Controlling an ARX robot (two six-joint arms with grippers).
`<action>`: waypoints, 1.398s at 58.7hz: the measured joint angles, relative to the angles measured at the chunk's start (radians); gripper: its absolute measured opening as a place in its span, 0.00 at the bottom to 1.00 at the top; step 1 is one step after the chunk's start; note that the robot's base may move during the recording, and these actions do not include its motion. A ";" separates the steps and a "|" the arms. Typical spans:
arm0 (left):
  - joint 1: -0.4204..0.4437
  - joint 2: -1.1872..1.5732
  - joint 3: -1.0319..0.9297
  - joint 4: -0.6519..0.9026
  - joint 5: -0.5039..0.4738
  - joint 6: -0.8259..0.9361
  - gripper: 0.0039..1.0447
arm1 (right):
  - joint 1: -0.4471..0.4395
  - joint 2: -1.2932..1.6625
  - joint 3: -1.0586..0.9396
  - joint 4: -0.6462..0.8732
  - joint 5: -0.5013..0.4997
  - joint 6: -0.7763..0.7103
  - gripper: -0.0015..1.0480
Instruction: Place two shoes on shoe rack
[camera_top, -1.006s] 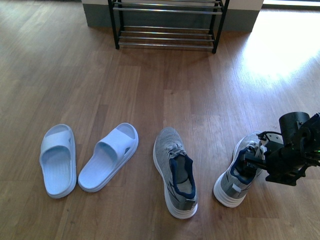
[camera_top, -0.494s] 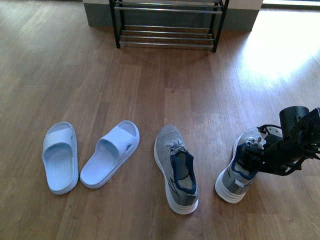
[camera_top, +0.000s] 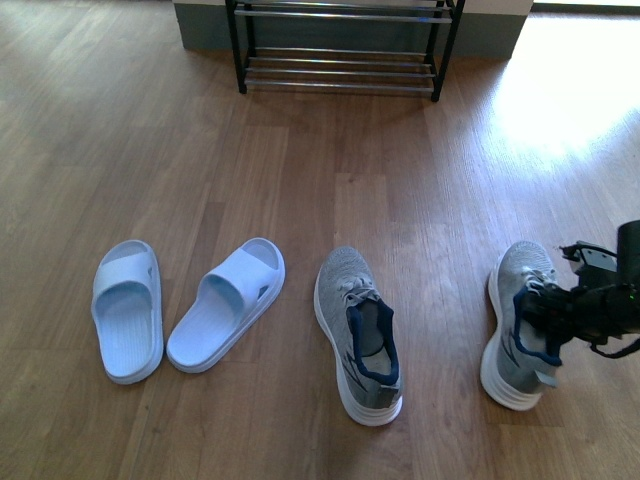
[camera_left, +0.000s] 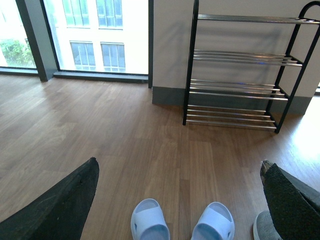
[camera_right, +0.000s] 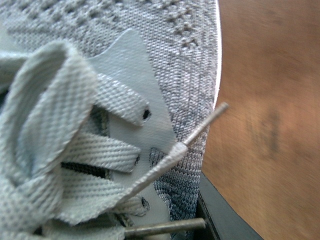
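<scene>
**No shoe on the rack yet: the right arm is working at the first sneaker**

The black-framed shoe rack with thin chrome-rod shelves (camera_top: 340, 70) is standing at the top centre of the front view. Every tier showing in the left wrist view is carrying nothing. Three of the four shoes are lying on the brown wood-plank floor (camera_top: 150, 150), well apart from the rack.

One light-blue moulded open-toe slide (camera_top: 128, 310) and its twin slide (camera_top: 226, 316) are lying side by side at the lower left. A grey knit sneaker with a thick white sole and navy lining (camera_top: 360, 335) is sitting at the lower centre with nothing touching it. The second grey knit sneaker (camera_top: 520, 322) is being lifted at the lower right.

The right gripper (camera_top: 545, 322) is reaching in from the right edge and sitting at the navy collar of that second sneaker. Its black parts are overlapping the collar, and the jaws are clamping it. The right wrist view is showing pale grey laces (camera_right: 75, 140) and knit upper at very close range.

The left gripper (camera_left: 179, 170) is hanging high over the slides with its two dark fingers spread wide, gripping nothing.

By the look of things, the task is only beginning. The first pick-up seems to be under way, and carrying and shelving both shoes remain to be done.
</scene>
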 joint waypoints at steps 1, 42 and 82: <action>0.000 0.000 0.000 0.000 0.000 0.000 0.91 | -0.003 -0.011 -0.019 0.010 0.002 -0.003 0.06; 0.000 0.000 0.000 0.000 0.000 0.000 0.91 | 0.049 -1.280 -1.044 0.020 -0.109 0.034 0.05; 0.000 0.000 0.000 0.000 0.000 0.000 0.91 | 0.173 -2.016 -1.106 -0.300 -0.070 0.143 0.05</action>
